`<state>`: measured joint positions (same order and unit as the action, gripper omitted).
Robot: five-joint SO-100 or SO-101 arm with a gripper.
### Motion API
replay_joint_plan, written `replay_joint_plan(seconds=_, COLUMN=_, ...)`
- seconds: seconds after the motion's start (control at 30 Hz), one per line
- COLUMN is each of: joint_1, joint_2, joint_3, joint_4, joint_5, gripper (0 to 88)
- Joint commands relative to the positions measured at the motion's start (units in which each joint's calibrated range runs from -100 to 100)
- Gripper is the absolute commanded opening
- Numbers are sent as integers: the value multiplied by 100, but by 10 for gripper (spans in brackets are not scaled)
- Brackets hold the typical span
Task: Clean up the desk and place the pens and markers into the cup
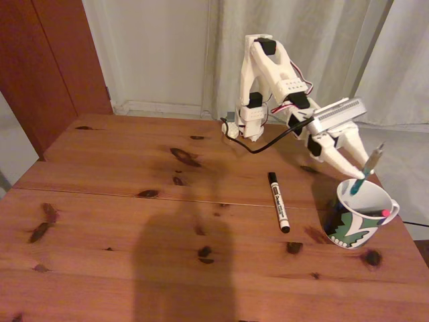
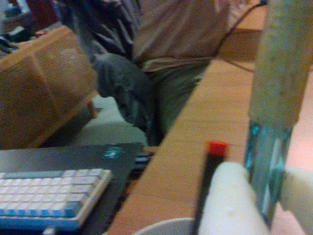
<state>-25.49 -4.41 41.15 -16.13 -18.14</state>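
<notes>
Your arm [image 1: 271,74] stood at the far right of the desk [image 1: 120,221] in the fixed view, bent forward and down toward the right edge, with a black cable [image 1: 265,144] looping from its base. Your hand [image 1: 362,172] hung just above the cup [image 1: 358,218] and was pinching the green pen [image 1: 367,169], which tilted with its lower tip pointing down over the cup's far rim and its upper end leaning up to the right. In the wrist view the pen [image 2: 266,166] showed as a translucent blue-green shaft running down between the two pale fingers [image 2: 227,205], which pressed on it from either side. The cup sat near the right edge of the desk, its white inside open to the camera and its dark green, black and white pattern facing near. Inside it, the black pen already leaned against the right wall, its pink-red end [image 1: 385,212] peeking at the rim; in the wrist view the same pen [image 2: 208,181] rose beside the left finger with its red tip uppermost, above the curve of the cup's white rim [image 2: 161,226]. The marker [image 1: 278,201] lay flat on the desk just left of the cup, apart from it, its length running from far to near with a black cap at each end. Beyond the desk's edge, the wrist view showed you a keyboard [image 2: 49,198] on a dark surface, and a seated person [image 2: 161,63].
</notes>
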Motion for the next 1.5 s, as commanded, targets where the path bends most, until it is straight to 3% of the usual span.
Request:
replay_joint_plan(seconds=0.0, joint_1=68, joint_2=-19, joint_3=-39, joint_4=-137, joint_5=18, gripper=10)
replay_joint_plan(seconds=0.23, joint_1=68, joint_2=-85, joint_3=574, joint_4=-172, joint_5=196, gripper=123)
replay_joint_plan(seconds=0.6, joint_1=381, joint_2=-110, joint_3=502, joint_4=-42, joint_5=196, gripper=123)
replay_joint_plan(seconds=0.87, joint_1=703, joint_2=-110, joint_3=87, joint_4=1695, joint_5=206, gripper=123)
replay_joint_plan(seconds=1.1, joint_1=751, joint_2=-110, joint_3=223, joint_4=2702, joint_5=500, gripper=127)
replay_joint_plan(seconds=1.47, joint_1=767, joint_2=-110, joint_3=1061, joint_4=2831, joint_5=840, gripper=130)
